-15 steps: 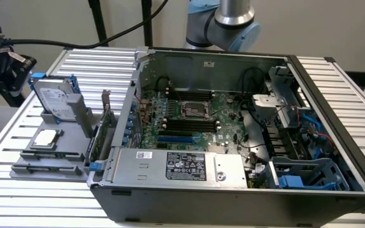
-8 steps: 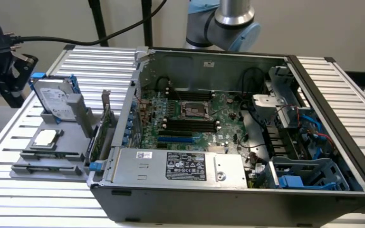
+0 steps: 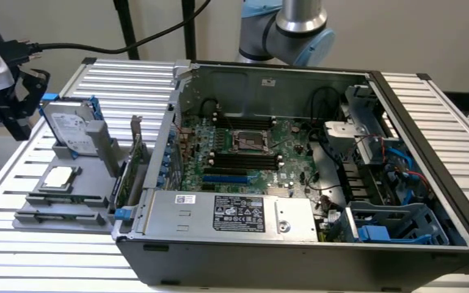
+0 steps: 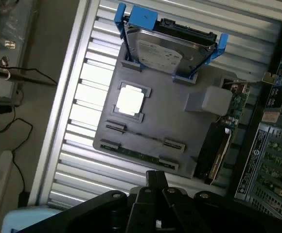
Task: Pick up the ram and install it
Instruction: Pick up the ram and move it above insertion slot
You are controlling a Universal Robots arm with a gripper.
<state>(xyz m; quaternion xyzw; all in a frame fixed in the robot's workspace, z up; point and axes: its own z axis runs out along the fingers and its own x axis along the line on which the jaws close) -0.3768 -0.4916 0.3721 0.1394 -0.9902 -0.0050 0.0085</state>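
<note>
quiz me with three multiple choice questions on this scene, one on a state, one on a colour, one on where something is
1. The computer case is:
a) shut by a side panel
b) open, its motherboard exposed
c) wrapped in plastic

2. The bracket around the hard drive is:
a) blue
b) red
c) yellow

3. The ram lies:
a) in a motherboard slot
b) on top of the hard drive
c) on the grey tray

Answers
1 b: the exterior view looks straight in on the board.
2 a: blue arms clasp the drive's sides.
3 c: the green strip rests on the tray, outside the case.
</note>
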